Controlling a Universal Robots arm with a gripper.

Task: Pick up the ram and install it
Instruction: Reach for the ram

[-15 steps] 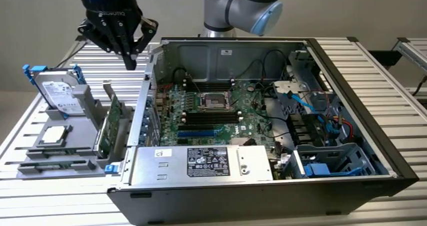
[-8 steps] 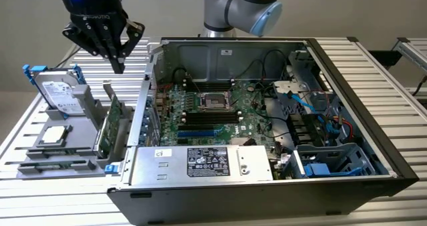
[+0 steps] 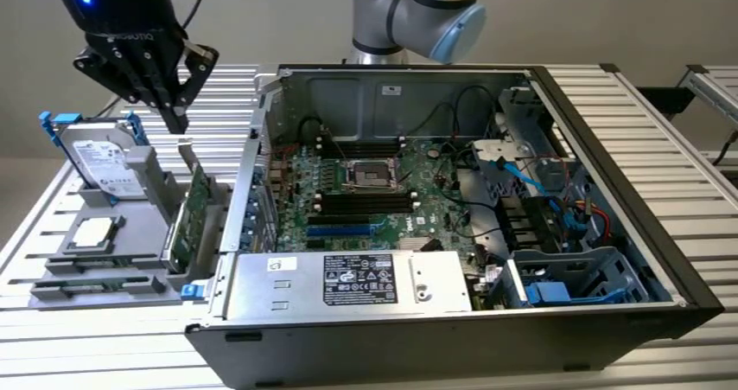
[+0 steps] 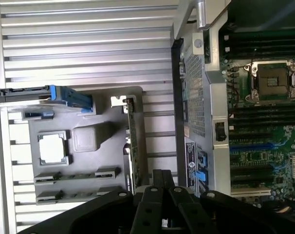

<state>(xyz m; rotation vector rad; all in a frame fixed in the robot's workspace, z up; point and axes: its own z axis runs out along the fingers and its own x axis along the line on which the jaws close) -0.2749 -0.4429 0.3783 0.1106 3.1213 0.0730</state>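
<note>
The ram (image 3: 99,283) is a thin green stick lying on edge in a slot at the front of the grey holder (image 3: 138,201), on the exterior view's left. From the wrist it appears as a dark strip (image 4: 73,176) between two grey clips. My black gripper (image 3: 173,120) hangs high above the back of the holder, over the far end of the upright green expansion card (image 3: 187,210). Its fingers (image 4: 162,176) are shut together with nothing between them. The open computer case (image 3: 680,273) lies on its side, with the black memory slots (image 3: 365,203) bare on the motherboard.
A hard drive in a blue frame (image 3: 102,161) and a processor chip (image 3: 92,233) also sit in the holder. The case's metal wall (image 3: 248,195) rises between holder and motherboard. A power supply (image 3: 346,279) covers the case's front. The slatted table (image 3: 92,342) stretches around everything.
</note>
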